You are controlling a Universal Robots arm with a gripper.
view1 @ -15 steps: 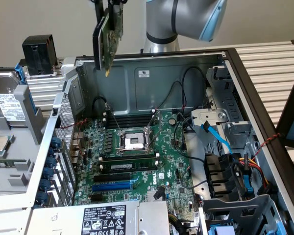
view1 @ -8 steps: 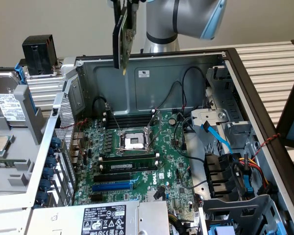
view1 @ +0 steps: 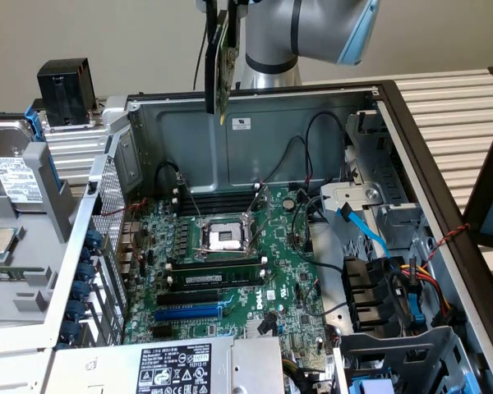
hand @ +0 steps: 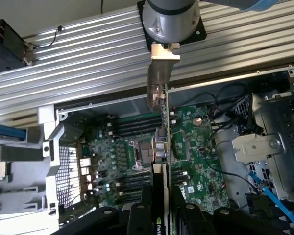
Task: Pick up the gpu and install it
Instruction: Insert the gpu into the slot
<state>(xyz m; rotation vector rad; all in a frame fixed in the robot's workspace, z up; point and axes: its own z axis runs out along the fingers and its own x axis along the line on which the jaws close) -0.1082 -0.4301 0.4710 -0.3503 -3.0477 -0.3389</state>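
Observation:
The gpu [view1: 219, 61] hangs edge-on high above the open computer case, over its back wall [view1: 255, 139]. It is a green board with a black shroud. In the wrist view the gpu [hand: 162, 147] runs straight away from the camera, its silver end bracket [hand: 162, 73] at the far end. My gripper [hand: 161, 218] is shut on the card's near end, one black finger [hand: 137, 220] on each side. Below lies the green motherboard [view1: 246, 287] with its blue and black expansion slots [view1: 189, 312], well apart from the card.
A bare CPU socket [view1: 226, 238] and RAM sticks [view1: 218, 277] sit mid-board. The power supply [view1: 172, 365] is at the case's near edge. A drive cage with cables [view1: 394, 304] fills the exterior view's right. A black cooler [view1: 66, 90] and a hard drive [view1: 12, 172] stand outside on the left.

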